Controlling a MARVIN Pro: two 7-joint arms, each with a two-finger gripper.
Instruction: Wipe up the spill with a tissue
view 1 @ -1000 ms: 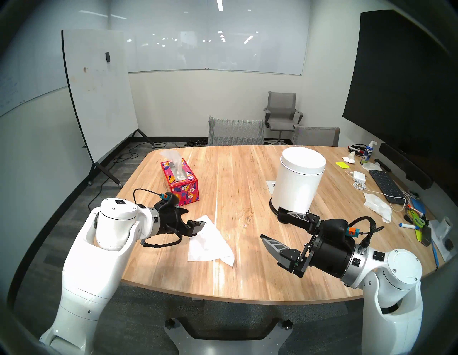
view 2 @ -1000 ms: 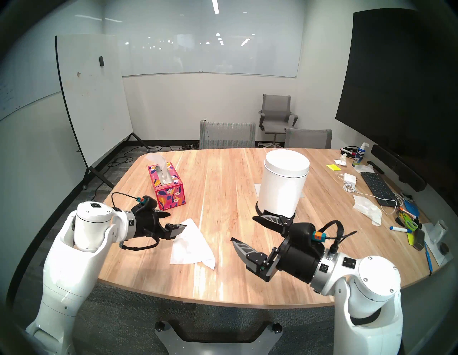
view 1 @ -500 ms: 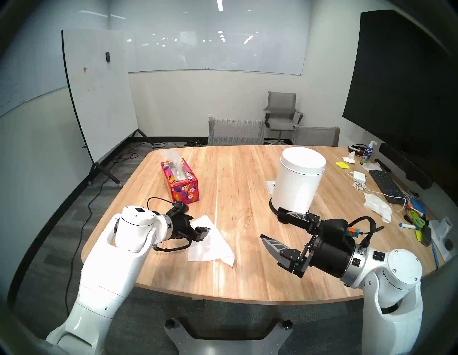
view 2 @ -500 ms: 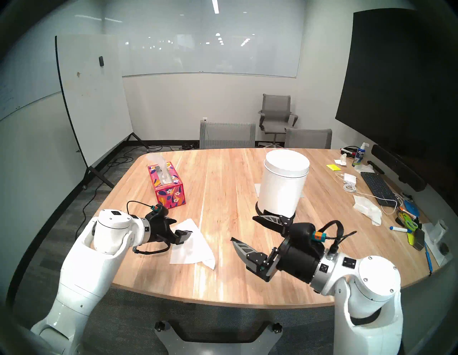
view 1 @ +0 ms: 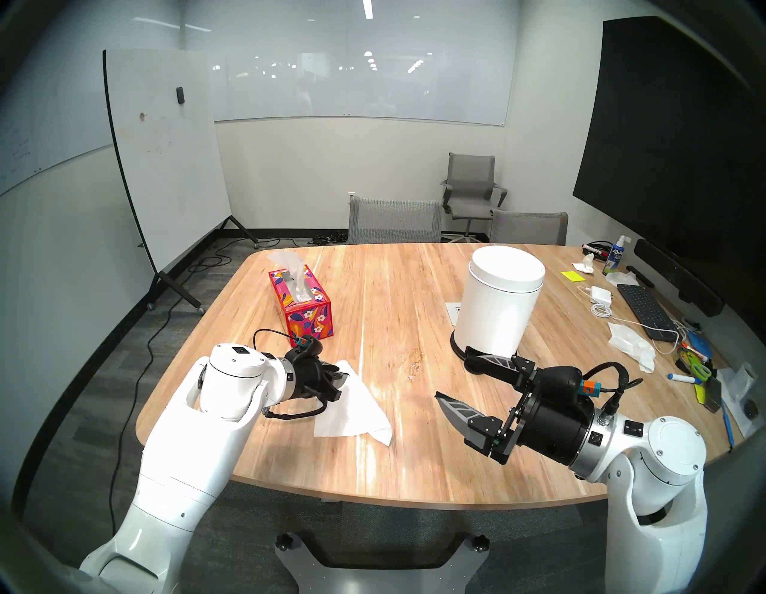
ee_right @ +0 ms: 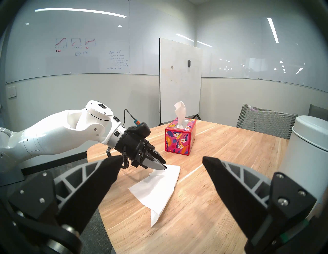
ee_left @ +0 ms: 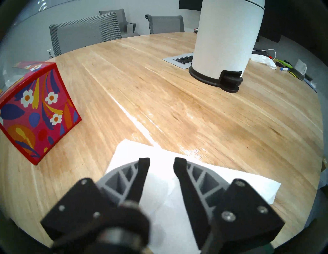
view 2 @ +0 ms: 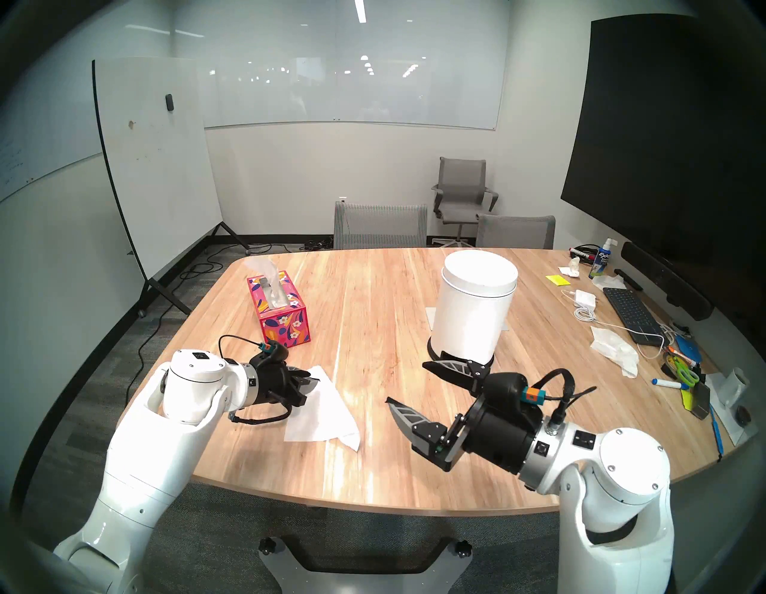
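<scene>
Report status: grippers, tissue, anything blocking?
Left gripper jaws part-closed over tissue corner, grip unclear. Right gripper open, hovering. Spill uncovered, nothing between it and tissue.

Landmark: I take the wooden table (view 1: 414, 456) as my reference; pale planks, rounded corners.
Far side of table: I see two grey mesh chairs (view 1: 393, 220) pushed in, and a third office chair (view 1: 472, 191) further back by the wall.
Left of table: a rolling whiteboard (view 1: 166, 157) on a black stand, cables trailing over the grey carpet (view 1: 103, 373).
Right of table: a large dark screen (view 1: 679, 137) on the wall.
Walls: glass boards (view 1: 364, 74) above, plain white below.
Light: ceiling strip (view 1: 367, 8), reflected in the glass.
</scene>
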